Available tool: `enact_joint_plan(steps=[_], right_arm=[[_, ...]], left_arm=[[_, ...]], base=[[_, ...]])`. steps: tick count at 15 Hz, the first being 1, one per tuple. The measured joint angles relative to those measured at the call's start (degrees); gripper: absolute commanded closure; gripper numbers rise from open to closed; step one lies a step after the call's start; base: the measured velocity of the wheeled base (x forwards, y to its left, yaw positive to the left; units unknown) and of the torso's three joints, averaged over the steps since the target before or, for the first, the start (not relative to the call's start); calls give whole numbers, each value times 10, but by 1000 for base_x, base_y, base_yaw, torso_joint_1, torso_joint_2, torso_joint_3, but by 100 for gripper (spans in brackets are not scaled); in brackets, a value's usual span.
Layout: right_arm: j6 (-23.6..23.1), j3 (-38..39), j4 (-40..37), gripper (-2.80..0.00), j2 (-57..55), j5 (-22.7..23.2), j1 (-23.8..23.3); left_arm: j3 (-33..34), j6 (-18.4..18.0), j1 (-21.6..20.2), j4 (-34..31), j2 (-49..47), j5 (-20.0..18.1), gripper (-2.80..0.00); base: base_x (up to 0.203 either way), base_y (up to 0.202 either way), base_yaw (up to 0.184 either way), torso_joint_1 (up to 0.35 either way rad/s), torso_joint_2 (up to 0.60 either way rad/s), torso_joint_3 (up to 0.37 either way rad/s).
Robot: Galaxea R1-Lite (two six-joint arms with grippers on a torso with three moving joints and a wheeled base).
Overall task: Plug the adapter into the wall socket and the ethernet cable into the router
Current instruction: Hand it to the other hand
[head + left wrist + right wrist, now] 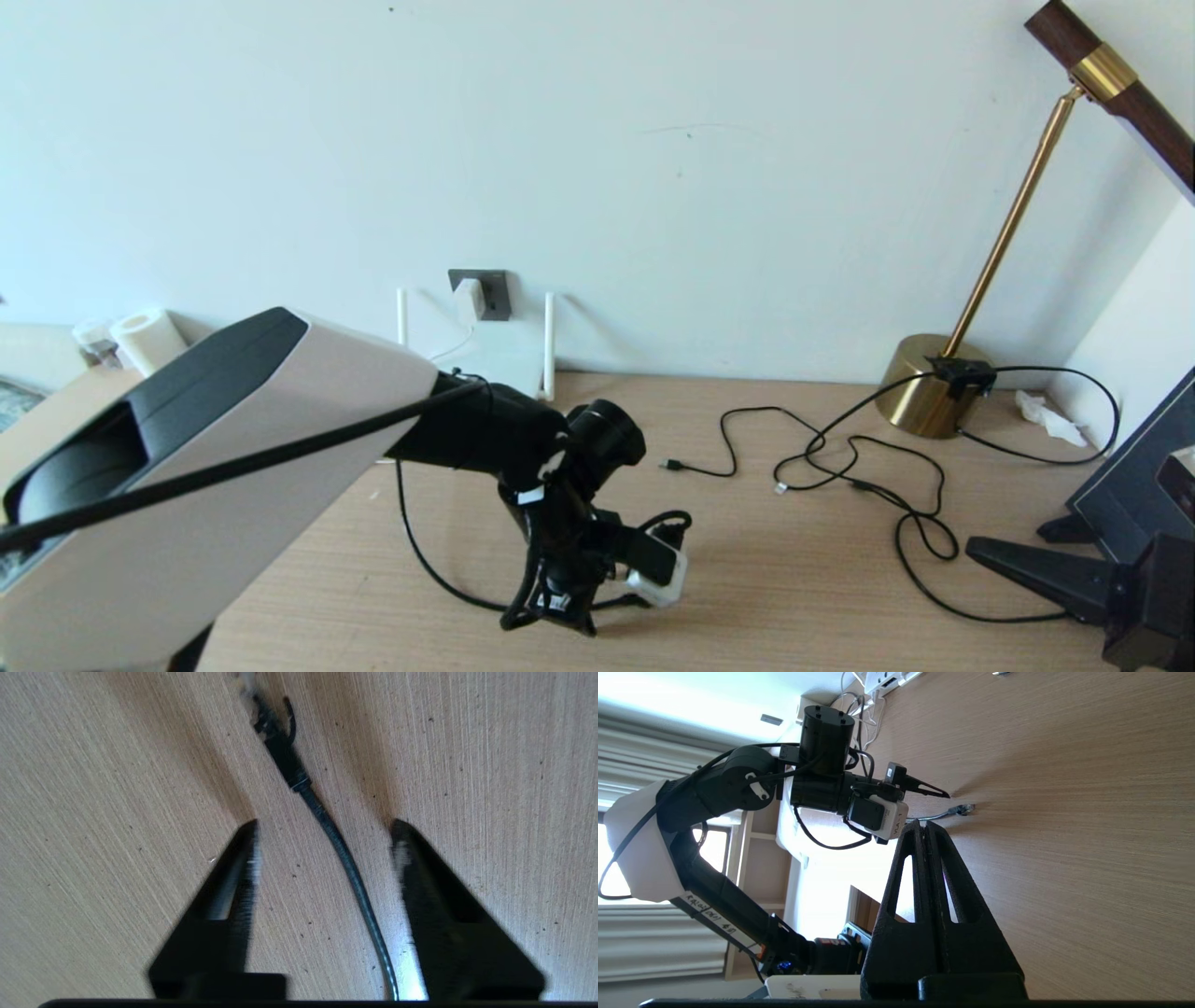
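Desk (803, 579): pale wood-grain laminate, matte.

Left hand (322, 858): two black tapered fingers, set wide apart and empty, poised low over the desk at centre-left. The ethernet cable (345, 863), a round black cord, was seen lying on the desk between the fingers, touching neither. Its long axis ran roughly lengthwise through the gap, with the plug end just beyond the fingertips. This was judged the nearer hand, well placed to close across the cord behind the plug.

Router (504, 359): flat white box against the wall, with slim upright antennas, beyond the left arm.

Wall socket (495, 291): dark grey square plate, directly above the router. The adapter (470, 299), a small white cube, was seen seated in it already.

Right hand (927, 833): black skeletal fingers pressed together, empty, parked at the far right, well apart from the cable.
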State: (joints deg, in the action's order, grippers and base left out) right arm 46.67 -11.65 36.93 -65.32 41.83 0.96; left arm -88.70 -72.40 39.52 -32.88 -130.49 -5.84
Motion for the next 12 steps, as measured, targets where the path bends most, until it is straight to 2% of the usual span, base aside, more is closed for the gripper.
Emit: enact_joint_plan(steps=[9, 12], right_arm=[[0, -1, 0, 0, 1, 1, 0], [2, -16, 0, 0, 7, 4, 1]], left_arm=[[-3, 0, 2, 0, -2, 1, 0], [-20, 6, 0, -26, 28, -7, 0]], base=[[0, 0, 0, 0, 0, 0], [0, 0, 0, 0, 0, 0]])
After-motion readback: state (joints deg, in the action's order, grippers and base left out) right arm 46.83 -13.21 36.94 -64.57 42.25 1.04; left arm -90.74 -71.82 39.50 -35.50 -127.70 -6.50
